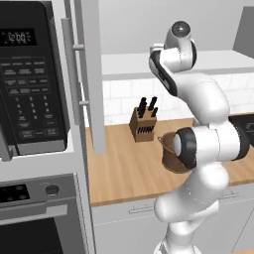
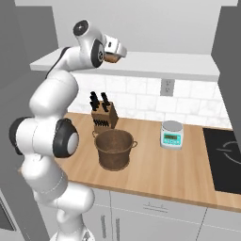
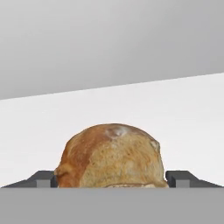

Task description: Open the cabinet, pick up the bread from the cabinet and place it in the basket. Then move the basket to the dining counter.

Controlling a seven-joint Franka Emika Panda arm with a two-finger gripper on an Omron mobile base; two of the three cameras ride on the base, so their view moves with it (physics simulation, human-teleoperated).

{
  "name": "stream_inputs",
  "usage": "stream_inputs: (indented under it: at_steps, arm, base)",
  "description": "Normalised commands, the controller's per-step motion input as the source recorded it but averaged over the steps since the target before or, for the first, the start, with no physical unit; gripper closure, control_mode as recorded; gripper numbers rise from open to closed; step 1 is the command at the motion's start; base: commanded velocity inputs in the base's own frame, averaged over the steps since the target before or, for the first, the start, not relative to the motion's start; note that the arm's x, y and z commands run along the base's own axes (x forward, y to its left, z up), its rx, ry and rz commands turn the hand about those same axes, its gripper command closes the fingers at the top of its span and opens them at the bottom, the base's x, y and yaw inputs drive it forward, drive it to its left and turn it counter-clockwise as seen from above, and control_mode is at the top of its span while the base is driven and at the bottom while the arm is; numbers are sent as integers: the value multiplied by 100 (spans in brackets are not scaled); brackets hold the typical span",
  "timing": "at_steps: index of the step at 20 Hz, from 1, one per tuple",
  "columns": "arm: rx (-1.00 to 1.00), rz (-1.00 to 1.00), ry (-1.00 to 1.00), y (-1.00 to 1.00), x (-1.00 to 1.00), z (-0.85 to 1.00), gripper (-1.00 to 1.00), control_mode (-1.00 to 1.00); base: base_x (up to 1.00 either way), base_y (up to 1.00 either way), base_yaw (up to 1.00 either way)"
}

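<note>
The small round golden-brown bread roll (image 3: 113, 155) sits on the white cabinet shelf (image 3: 175, 118), between the dark tips of the pincer (image 3: 113, 178), which stand wide apart. The brown round basket (image 2: 114, 148) waits on the wooden counter (image 2: 160, 172).

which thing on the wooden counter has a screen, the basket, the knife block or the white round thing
The white round kitchen scale, right of the basket; its front shows a green display. The knife block has none.

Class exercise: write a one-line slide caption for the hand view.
Hand view: the golden-brown bread sits on the white cabinet shelf, flanked by the open gripper and its two dark fingertips.
</note>
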Motion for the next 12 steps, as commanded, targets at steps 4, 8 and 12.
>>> stream_inputs:
  at_steps: [4,8,12]
  arm:
    - [1,-9,-4,0,-100,0,100,-100]
    - [0,-11,0,0,-100,0,100,-100]
    - [0,-5,4,0,-100,0,100,-100]
  base:
    - [0,0,0]
    - [0,0,0]
    - [0,0,0]
